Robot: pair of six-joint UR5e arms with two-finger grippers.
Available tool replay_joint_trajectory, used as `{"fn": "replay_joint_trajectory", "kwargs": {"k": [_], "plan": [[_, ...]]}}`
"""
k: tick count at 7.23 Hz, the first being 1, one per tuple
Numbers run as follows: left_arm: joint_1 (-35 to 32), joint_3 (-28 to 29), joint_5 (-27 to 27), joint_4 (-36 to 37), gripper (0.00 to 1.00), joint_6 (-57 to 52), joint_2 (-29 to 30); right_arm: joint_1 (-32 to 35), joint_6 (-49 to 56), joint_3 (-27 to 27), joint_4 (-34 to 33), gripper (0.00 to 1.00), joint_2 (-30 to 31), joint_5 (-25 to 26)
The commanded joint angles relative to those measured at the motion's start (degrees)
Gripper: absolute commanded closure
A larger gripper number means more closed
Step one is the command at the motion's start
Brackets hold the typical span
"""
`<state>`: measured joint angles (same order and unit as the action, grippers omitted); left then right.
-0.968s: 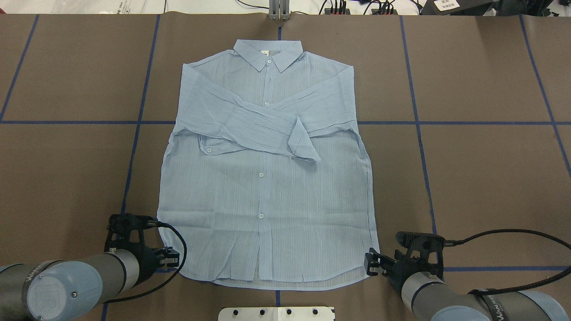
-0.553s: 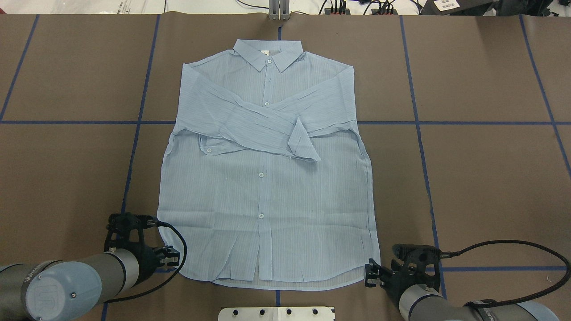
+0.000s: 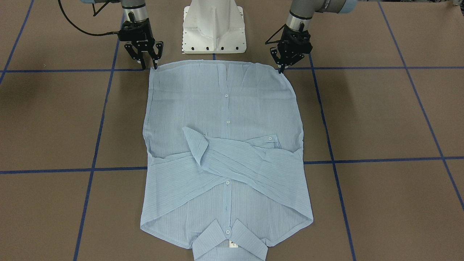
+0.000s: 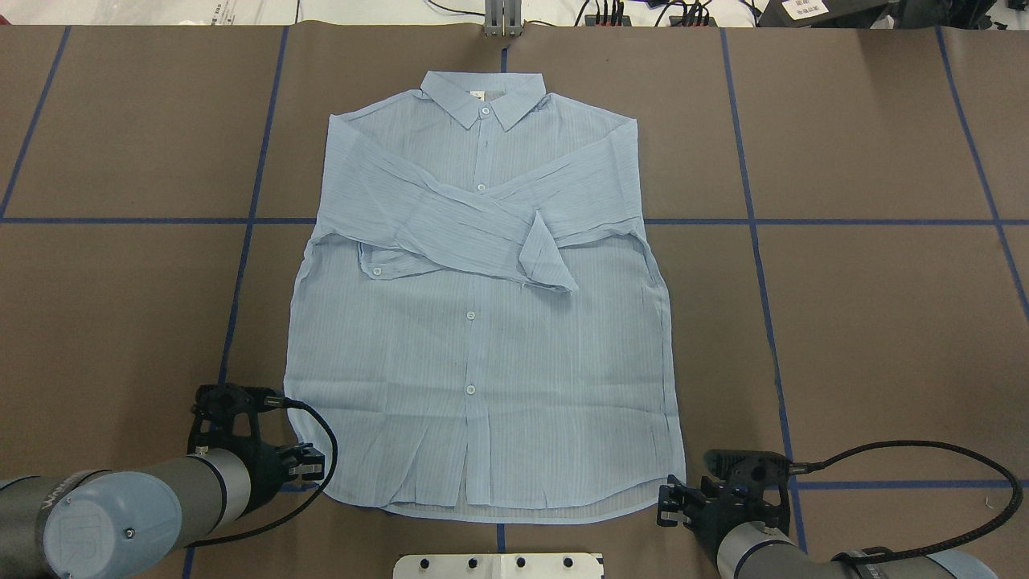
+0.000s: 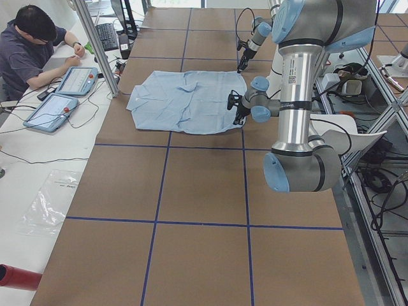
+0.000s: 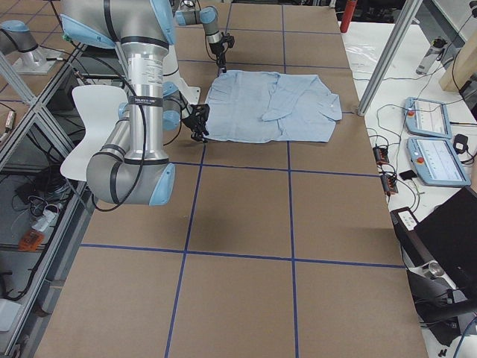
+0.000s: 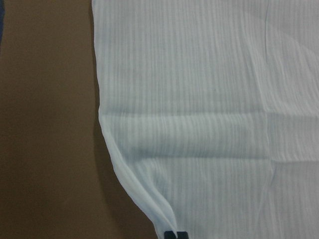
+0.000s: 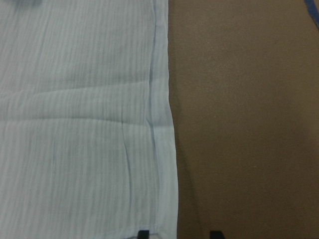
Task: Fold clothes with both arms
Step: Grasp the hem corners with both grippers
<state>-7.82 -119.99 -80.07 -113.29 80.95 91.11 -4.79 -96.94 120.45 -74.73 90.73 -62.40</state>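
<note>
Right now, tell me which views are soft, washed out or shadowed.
Left wrist view: the shirt is washed out almost white and soft, the stripes faint. Right wrist view: likewise pale, the table grainy. Overhead and front-facing views: sharp, evenly lit, no glare; only faint soft shadows on the table.

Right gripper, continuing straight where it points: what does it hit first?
The right gripper straddles the shirt at its side edge: likely cloth under one jaw, bare table under the other.
</note>
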Motion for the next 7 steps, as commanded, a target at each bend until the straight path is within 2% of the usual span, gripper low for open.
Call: {"fn": "replay_joint_trajectory", "kwargs": {"k": [1,3,4,5,7], "plan": [[0.0,-0.1,0.0,0.0,1.00,0.0,0.0,-0.1,0.0,-1.3,-0.1,0.64,-1.9,0.0],[0.0,-0.1,-0.1,0.0,1.00,0.0,0.0,-0.1,0.1,-1.4,-0.1,0.68,-2.1,0.0],[0.0,-0.1,-0.1,0.0,1.00,0.0,0.1,0.1,0.2,-1.4,-0.1,0.80,-2.0,0.0],[0.0,-0.1,-0.1,0.0,1.00,0.0,0.1,0.3,0.2,-1.3,-0.1,0.99,-2.0,0.0],[0.0,-0.1,-0.2,0.0,1.00,0.0,0.6,0.8,0.0,-0.1,-0.2,1.00,-2.0,0.1]]}}
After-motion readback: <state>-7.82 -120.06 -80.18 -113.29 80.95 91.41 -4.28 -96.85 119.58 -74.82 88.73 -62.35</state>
